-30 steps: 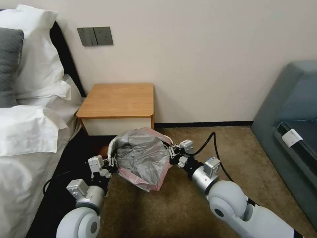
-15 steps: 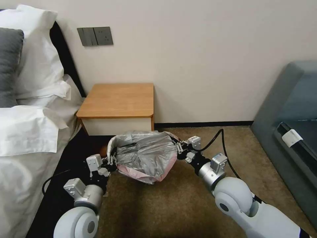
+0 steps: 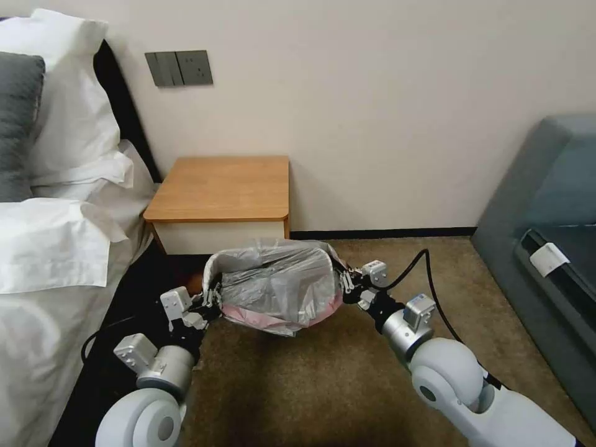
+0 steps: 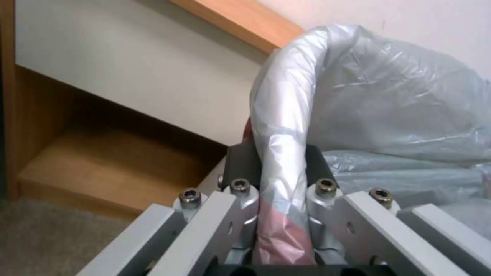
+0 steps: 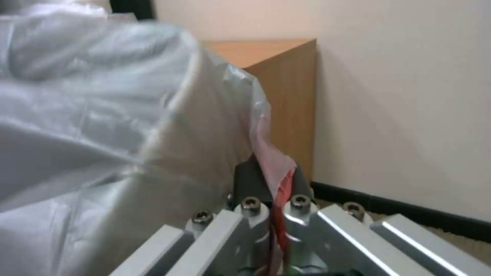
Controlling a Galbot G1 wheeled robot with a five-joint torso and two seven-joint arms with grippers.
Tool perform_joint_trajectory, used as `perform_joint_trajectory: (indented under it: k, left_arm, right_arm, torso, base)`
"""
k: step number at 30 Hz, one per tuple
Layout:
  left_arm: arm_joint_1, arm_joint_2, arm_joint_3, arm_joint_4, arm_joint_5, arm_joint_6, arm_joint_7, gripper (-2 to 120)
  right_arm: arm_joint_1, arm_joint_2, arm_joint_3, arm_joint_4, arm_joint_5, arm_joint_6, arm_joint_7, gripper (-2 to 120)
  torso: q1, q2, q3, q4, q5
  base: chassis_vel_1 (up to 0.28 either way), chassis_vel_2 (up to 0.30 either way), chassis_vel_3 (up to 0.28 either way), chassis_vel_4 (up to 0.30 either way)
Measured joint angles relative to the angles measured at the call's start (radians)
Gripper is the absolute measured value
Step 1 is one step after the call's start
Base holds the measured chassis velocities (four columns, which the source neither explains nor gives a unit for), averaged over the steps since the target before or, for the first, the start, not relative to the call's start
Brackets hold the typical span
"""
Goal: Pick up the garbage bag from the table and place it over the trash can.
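Far left there's a bed [image 3: 49, 248] w/ white pillows [image 3: 62, 93] and a grey cushion [image 3: 15, 124], dark headboard behind. Next to it, against the wall, the table [image 3: 226, 186]: orange-brown top, bare, white drawer front below. Grey switch plate [image 3: 179, 67] on the wall above it.

Down on the brown carpet [image 3: 323, 385], in front of the table, the garbage bag [image 3: 276, 285] is off the tabletop and stretched between both arms, mouth spread wide, pink rim band along the near lower edge. A whitish rolled rim shows through the plastic at the bag's left and back edge, prob. the trash can [image 3: 214, 264] under it, but can't tell how far the bag is seated over it.

Left gripper [image 3: 211, 302] sits at the bag's left edge, clenched on a bunched fold of plastic; in the left wrist view the bag [image 4: 286, 153] runs right through the left gripper [image 4: 281, 168], grey above, pink lower down, w/ the table's low shelf [image 4: 92, 168] behind.

Right gripper [image 3: 343, 287] is at the bag's right edge, also pinched tight on the rim; right wrist view shows the right gripper [image 5: 270, 180] w/ the pink band squeezed between its pads, the bag [image 5: 102, 115] billowing beside it, table side panel [image 5: 286, 107] just past it.

Far right: a grey sofa [image 3: 546, 236].
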Motion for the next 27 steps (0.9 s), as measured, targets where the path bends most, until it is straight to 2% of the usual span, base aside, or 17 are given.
perform_joint_trajectory:
  k: [7, 13, 21, 27]
  left_arm:
    - [0.003, -0.014, 0.015, -0.014, -0.040, 0.016, -0.010, 7]
    - [0.002, -0.027, 0.023, -0.029, -0.075, 0.036, -0.026, 7]
    - [0.003, -0.045, 0.027, -0.049, -0.163, 0.076, -0.059, 7]
    - [0.007, -0.056, 0.032, -0.058, -0.188, 0.091, -0.070, 7]
  right_arm:
    - [0.004, 0.022, -0.012, -0.071, -0.181, 0.082, -0.017, 0]
    - [0.035, 0.044, -0.038, -0.124, -0.281, 0.127, -0.004, 0]
    - [0.074, 0.075, -0.064, -0.205, -0.437, 0.176, 0.012, 0]
    - [0.100, 0.092, -0.079, -0.248, -0.491, 0.182, 0.027, 0]
  torso:
    - [0.000, 0.000, 0.000, 0.0000, 0.0001]
    - [0.000, 0.000, 0.000, 0.0001, 0.0000]
    - [0.000, 0.000, 0.000, 0.0000, 0.0000]
    - [0.000, 0.000, 0.000, 0.0001, 0.0000]
  base:
    - [0.000, 0.000, 0.000, 0.000]
    - [0.000, 0.000, 0.000, 0.000]
    - [0.000, 0.000, 0.000, 0.000]
    - [0.000, 0.000, 0.000, 0.000]
